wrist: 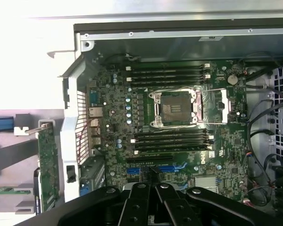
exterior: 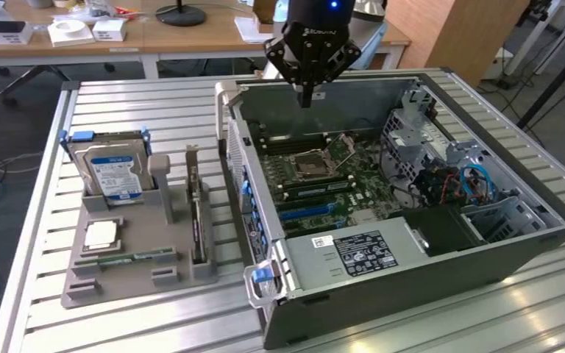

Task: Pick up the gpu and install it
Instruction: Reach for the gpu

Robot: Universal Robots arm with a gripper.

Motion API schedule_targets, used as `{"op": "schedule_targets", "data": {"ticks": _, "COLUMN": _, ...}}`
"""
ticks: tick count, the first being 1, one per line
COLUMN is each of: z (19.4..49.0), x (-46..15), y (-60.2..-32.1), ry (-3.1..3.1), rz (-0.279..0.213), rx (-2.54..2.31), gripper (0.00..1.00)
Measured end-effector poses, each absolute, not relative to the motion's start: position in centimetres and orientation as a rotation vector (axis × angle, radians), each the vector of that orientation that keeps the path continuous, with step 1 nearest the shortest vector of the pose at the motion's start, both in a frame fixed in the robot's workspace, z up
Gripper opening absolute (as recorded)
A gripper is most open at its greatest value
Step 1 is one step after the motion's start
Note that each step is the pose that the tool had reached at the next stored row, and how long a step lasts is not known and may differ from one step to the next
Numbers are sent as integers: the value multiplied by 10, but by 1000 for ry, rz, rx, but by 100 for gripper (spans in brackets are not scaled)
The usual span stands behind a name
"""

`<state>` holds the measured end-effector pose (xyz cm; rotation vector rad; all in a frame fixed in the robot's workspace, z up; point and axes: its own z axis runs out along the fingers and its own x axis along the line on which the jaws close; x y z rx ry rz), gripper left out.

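The hand (exterior: 305, 99) hangs shut and empty over the far side of the open computer case (exterior: 410, 294), above the motherboard (exterior: 322, 176), with its tips pressed together. The gpu (exterior: 196, 213) is well apart from it, outside the case, standing on its long edge in a narrow slot of the grey holder (exterior: 130, 235) on the desk (exterior: 135, 103).

The main risk, as I judge it, is the grip itself. The card is thin and offers little to hold, so an off-centre pinch could tilt it, jam it in the slot or let it slip. The hard drive (exterior: 115, 173) and an upright post of the holder stand near, and widened fingers could knock them. The case wall lies between the hand and the card, and the bare processor socket would suffer from any bump.

The gpu looks flat and dark, with a narrow metal bracket rising at its far end. From the wrist it shows a green face (wrist: 48, 165).
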<state>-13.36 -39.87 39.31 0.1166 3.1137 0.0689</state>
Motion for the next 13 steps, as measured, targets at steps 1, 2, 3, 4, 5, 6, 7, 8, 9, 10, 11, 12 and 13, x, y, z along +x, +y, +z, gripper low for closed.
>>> {"op": "schedule_targets", "data": {"ticks": 1, "z": 393, "x": -136, "y": -399, "ry": 3114, "rz": 69, "rx": 116, "gripper": 10}}
{"op": "schedule_targets", "data": {"ticks": 2, "z": 393, "x": -140, "y": -398, "ry": 3114, "rz": 69, "rx": 116, "gripper": 10}}
{"op": "schedule_targets", "data": {"ticks": 3, "z": 393, "x": -143, "y": -398, "ry": 3114, "rz": 69, "rx": 117, "gripper": 10}}
{"op": "schedule_targets", "data": {"ticks": 4, "z": 393, "x": -146, "y": -398, "ry": 3114, "rz": 69, "rx": 117, "gripper": 10}}
{"op": "schedule_targets", "data": {"ticks": 5, "z": 393, "x": -150, "y": -398, "ry": 3114, "rz": 69, "rx": 117, "gripper": 10}}
{"op": "schedule_targets", "data": {"ticks": 6, "z": 393, "x": -153, "y": -397, "ry": 3114, "rz": 69, "rx": 116, "gripper": 10}}
{"op": "schedule_targets", "data": {"ticks": 7, "z": 393, "x": -157, "y": -397, "ry": 3114, "rz": 69, "rx": 116, "gripper": 10}}
{"op": "schedule_targets", "data": {"ticks": 8, "z": 393, "x": -160, "y": -397, "ry": 3114, "rz": 69, "rx": 117, "gripper": 10}}
{"op": "schedule_targets", "data": {"ticks": 9, "z": 393, "x": -163, "y": -397, "ry": 3114, "rz": 69, "rx": 117, "gripper": 10}}
{"op": "schedule_targets", "data": {"ticks": 10, "z": 393, "x": -167, "y": -397, "ry": 3114, "rz": 69, "rx": 117, "gripper": 10}}
{"op": "schedule_targets", "data": {"ticks": 11, "z": 393, "x": -170, "y": -397, "ry": 3114, "rz": 69, "rx": 116, "gripper": 10}}
{"op": "schedule_targets", "data": {"ticks": 12, "z": 392, "x": -173, "y": -397, "ry": 3114, "rz": 69, "rx": 117, "gripper": 10}}
{"op": "schedule_targets", "data": {"ticks": 13, "z": 392, "x": -176, "y": -397, "ry": 3114, "rz": 69, "rx": 117, "gripper": 10}}
